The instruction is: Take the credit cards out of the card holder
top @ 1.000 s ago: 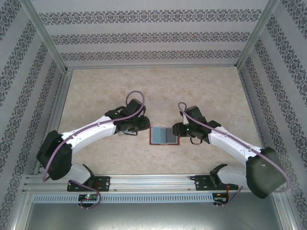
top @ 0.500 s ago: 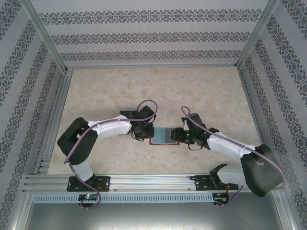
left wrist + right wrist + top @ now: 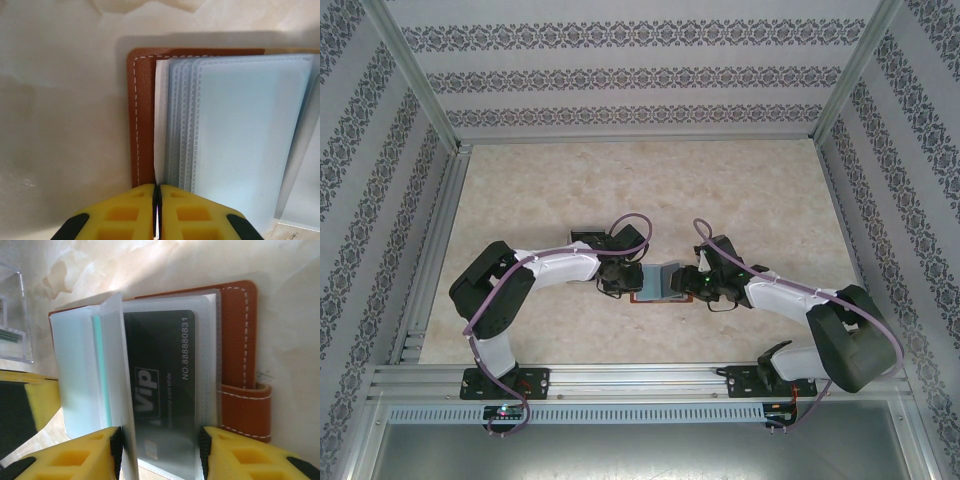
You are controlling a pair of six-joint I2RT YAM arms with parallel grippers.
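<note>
The holder [image 3: 657,284] lies open on the counter [image 3: 750,190], near the middle, between the two hands. It is brown leather on the outside, with white stitches. Inside is a stack of thin pages [image 3: 240,135] that look pale blue. One page [image 3: 116,365] stands up on its edge, and a teal card [image 3: 102,375] shows in it. Beside that page, a black card [image 3: 160,385] lies flat in a clear pocket. It says VIP and has a row of white numbers. The snap tab [image 3: 245,405] sits on the far side of the black card, at the outer edge of the holder.

The left hand [image 3: 156,190] is at the left edge of the holder, right where the brown leather meets the pages. Its two yellow fingers are pressed together. A thin white page edge runs straight into the crack between them, so this hand seems to pinch the holder there.

The right hand [image 3: 160,434] is at the other side of the holder. Its yellow fingers are spread apart, and the pocket with the black card lies between them. The standing page is right next to one finger. I cannot tell if the fingers touch the pocket.

A clear tray [image 3: 12,310] sits on the counter near the holder, on the left hand's side.
</note>
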